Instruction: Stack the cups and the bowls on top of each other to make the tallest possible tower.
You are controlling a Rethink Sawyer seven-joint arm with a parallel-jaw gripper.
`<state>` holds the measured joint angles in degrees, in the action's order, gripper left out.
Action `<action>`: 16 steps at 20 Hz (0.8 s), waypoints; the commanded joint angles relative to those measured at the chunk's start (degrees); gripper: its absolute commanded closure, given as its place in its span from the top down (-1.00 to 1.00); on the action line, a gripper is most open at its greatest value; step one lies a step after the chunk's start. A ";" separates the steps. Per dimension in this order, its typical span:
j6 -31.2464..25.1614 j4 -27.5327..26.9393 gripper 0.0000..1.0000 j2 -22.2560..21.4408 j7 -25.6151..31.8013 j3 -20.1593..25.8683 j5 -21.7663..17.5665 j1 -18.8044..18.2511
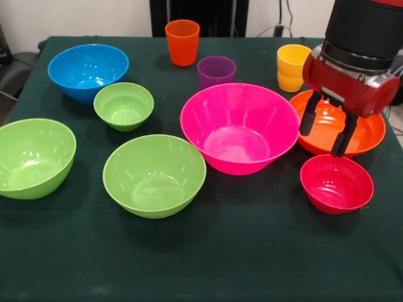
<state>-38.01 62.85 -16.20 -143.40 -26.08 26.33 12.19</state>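
The gripper [327, 134] hangs spread and empty over the orange bowl [368, 133], the small red bowl [336, 184] just below and the pink bowl [240, 128] beside it, all likely light, stiff, slippery plastic best pinched at the rim.

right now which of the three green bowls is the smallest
The small green bowl just in front of the blue bowl. It is clearly narrower than the green bowl at the left edge and the centre-front green bowl.
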 commanded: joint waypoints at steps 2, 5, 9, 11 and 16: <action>-6.53 5.28 1.00 -0.63 -12.52 0.37 -0.71 2.06; -5.92 6.18 1.00 -0.80 -12.45 0.07 -0.27 1.91; -5.65 6.93 1.00 -0.72 -13.53 -0.62 0.21 2.42; -5.40 6.93 1.00 -0.49 -13.65 -0.73 0.44 2.49; -5.83 7.13 1.00 -0.66 -13.69 -1.27 0.82 2.85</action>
<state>-38.22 64.03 -17.98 -143.47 -30.33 26.61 14.70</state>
